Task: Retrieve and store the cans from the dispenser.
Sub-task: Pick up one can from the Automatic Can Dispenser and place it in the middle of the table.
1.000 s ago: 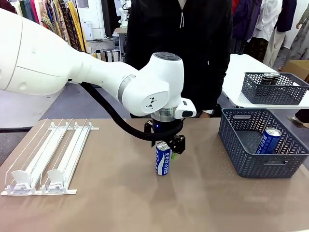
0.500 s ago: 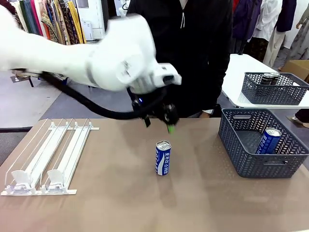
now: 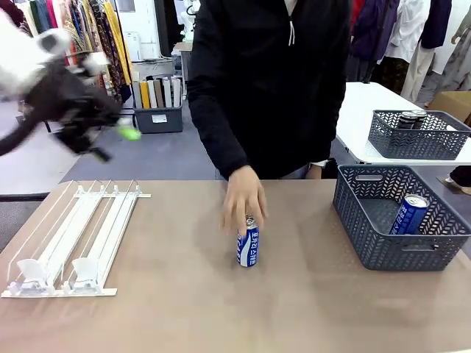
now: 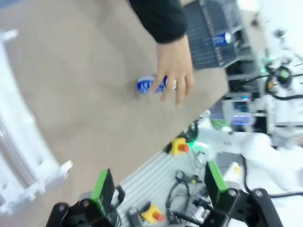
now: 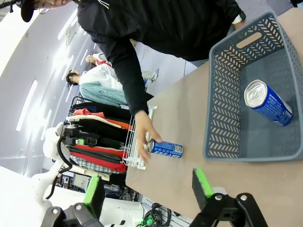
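Front view, person's hand over blue can, basket beside

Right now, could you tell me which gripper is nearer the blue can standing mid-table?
Hard to tell. Left gripper is raised far left of the can; right gripper hangs open, well back from it.

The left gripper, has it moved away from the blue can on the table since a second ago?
Yes. The left gripper was around the blue can at mid-table; now it is up and far toward picture left, above the dispenser. The can stands where it was.

Glossy blue metal can with silver top; matt tan table; grey-blue lattice plastic basket; white-and-clear plastic dispenser.
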Robot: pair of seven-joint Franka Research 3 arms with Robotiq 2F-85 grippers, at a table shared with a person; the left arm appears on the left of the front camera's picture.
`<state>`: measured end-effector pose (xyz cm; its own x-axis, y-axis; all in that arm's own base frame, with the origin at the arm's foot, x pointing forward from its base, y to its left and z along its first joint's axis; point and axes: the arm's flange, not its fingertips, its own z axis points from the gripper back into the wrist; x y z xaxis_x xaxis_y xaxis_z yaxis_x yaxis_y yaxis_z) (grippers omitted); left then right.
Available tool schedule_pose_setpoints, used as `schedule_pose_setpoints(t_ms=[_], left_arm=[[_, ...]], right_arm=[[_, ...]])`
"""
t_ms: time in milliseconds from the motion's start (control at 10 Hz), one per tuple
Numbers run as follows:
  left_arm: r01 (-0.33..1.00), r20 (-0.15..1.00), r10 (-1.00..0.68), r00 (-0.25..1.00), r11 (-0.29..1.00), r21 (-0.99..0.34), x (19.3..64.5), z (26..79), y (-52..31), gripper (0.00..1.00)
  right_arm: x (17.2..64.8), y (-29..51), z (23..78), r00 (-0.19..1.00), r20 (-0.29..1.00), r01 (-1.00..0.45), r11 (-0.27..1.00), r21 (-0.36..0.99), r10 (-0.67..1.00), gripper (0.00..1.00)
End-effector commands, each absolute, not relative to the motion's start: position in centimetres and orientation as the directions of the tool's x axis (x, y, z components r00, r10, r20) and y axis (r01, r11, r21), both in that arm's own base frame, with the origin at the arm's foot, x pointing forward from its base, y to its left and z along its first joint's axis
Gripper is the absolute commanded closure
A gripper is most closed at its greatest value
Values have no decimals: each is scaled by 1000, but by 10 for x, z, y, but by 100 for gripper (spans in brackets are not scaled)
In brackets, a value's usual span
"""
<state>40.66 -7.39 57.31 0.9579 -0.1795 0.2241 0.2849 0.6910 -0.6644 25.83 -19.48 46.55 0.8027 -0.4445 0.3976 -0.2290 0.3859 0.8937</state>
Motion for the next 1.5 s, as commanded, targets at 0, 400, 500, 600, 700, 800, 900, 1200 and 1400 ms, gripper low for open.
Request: schedule_pose_setpoints(t_ms=[0, 400, 500, 600, 700, 800, 900, 1200, 1400], left_arm=[[222, 177, -135, 975, 568, -792, 395, 555, 17, 0], [51, 84, 62, 995, 411, -910, 326, 470, 131, 0], [46, 82, 71, 994, 406, -913, 320, 454, 137, 0], [-2, 38, 78, 996, 461, -887, 324, 447, 136, 0], [26, 59, 64, 996, 425, -905, 316, 460, 147, 0], [26, 59, 64, 996, 425, -905, 316, 460, 147, 0], [26, 59, 64, 996, 425, -905, 316, 460, 147, 0], [26, 59, 64, 996, 425, -905, 316, 460, 147, 0], [26, 59, 64, 996, 425, -905, 316, 460, 147, 0]], right_arm=[[258, -195, 467, 802, 403, -240, 379, 894, -442, 0], [258, -195, 467, 802, 403, -240, 379, 894, -442, 0], [258, -195, 467, 802, 403, -240, 379, 894, -442, 0], [258, -195, 467, 802, 403, -240, 379, 894, -442, 0], [258, -195, 467, 802, 403, -240, 379, 894, -442, 0], [258, -195, 467, 802, 403, -240, 379, 894, -442, 0], [258, -195, 467, 802, 403, -240, 379, 894, -442, 0], [258, -195, 467, 802, 403, -240, 379, 894, -442, 0], [258, -195, 467, 802, 403, -240, 379, 894, -442, 0]])
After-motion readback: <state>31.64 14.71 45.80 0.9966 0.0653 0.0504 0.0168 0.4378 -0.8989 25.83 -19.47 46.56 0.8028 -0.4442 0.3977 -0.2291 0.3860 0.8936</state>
